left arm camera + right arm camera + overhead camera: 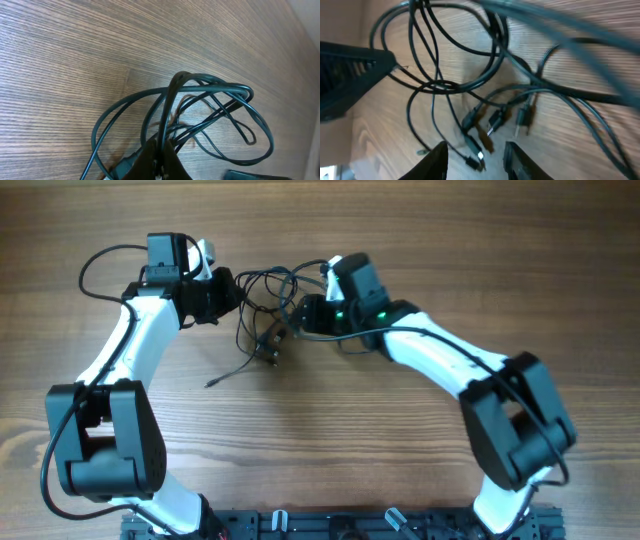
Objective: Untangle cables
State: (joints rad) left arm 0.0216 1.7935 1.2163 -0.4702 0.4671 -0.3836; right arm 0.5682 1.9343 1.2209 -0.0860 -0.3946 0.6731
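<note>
Cables (262, 310): one loose bunch in the upper middle of the overhead frame, on the wooden table (350, 440), strung between the two grippers. The wires are thin and black, in several overlapping loops. One single strand trails out toward lower left and ends in a small tip on bare wood, apart from the rest.

Left gripper (222, 295), at the left edge of the bunch: in the left wrist view its dark fingers (161, 159) sit pressed together at bottom centre with a strand rising out of them, so it is clamped on the cables (172, 92). The loops fan out above the grain from there (lifted or lying flat, cannot tell).

Right gripper (298, 315), at the right edge of the bunch, tilted down. In the right wrist view the gripper (476, 150) is partly open with nothing between its fingers (437, 160). Just beyond them lie the plug tips (495, 120), a cluster of short dark connectors, some with a silvery end, fanned on the wood. Loops (432, 87) cross above the cluster, and a blurred strand runs close across the top right of that frame. The left gripper's black body (345, 75) fills the left edge.
</note>
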